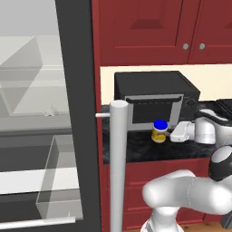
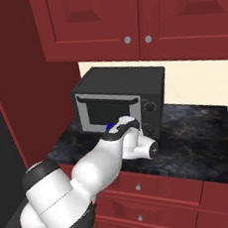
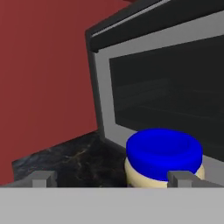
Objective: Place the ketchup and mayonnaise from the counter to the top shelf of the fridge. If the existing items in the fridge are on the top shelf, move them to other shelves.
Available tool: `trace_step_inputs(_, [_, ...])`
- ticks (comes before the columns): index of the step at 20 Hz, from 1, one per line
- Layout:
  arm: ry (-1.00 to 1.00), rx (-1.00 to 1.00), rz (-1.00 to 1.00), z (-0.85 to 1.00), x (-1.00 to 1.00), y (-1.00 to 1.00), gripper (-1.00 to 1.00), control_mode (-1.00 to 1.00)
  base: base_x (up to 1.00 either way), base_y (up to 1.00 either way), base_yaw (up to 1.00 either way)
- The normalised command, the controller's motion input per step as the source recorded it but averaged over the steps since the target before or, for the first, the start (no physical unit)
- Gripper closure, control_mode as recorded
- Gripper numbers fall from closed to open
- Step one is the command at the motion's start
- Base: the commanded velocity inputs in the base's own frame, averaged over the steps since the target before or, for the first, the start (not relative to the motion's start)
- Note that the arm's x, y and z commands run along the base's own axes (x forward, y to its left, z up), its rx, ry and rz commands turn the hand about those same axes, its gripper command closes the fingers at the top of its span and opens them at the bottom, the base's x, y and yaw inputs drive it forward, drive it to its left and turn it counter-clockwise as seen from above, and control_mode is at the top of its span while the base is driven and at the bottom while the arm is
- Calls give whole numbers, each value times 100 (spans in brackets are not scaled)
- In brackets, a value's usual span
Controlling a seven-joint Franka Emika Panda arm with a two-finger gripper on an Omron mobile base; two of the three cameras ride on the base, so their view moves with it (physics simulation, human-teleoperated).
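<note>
The mayonnaise (image 1: 159, 131) is a cream jar with a blue lid. It stands on the dark counter (image 1: 136, 152) just in front of the black toaster oven (image 1: 154, 97). My gripper (image 1: 171, 133) reaches in level from the right, open, and stops just short of the jar. In the hand view the mayonnaise (image 3: 164, 155) sits close ahead and right of centre, in line with the right fingertip (image 3: 178, 177), with nothing between the fingers of the gripper (image 3: 110, 178). Its blue lid (image 2: 110, 127) peeks out past my hand. The ketchup is out of view. The fridge (image 1: 31, 113) stands closed at left.
Pale shelves and a clear bin (image 1: 59, 176) show inside the fridge. A white upright handle bar (image 1: 118, 163) rises between the fridge and the counter. Red wall cabinets (image 2: 125, 15) hang above the oven, and red drawers (image 2: 144, 192) sit under the counter.
</note>
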Motion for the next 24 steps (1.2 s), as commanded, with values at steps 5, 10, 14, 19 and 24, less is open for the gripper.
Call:
trace_step_inputs(5, [0, 0, 0, -12, 32, -5, -100, -100, 0, 0, 0])
trace_step_inputs(10, [0, 0, 0, -11, 16, 0, -100, -100, 0, 0, 0])
trace_step_inputs(14, [-2, 0, 0, -16, 8, 0, -100, -100, 0, 0, 0])
trace_step_inputs(19, [-5, 0, -2, -14, 11, 0, -100, -100, 0, 0, 0])
trace_step_inputs(24, [0, 0, -1, 0, 15, 2, -100, -100, 0, 0, 0])
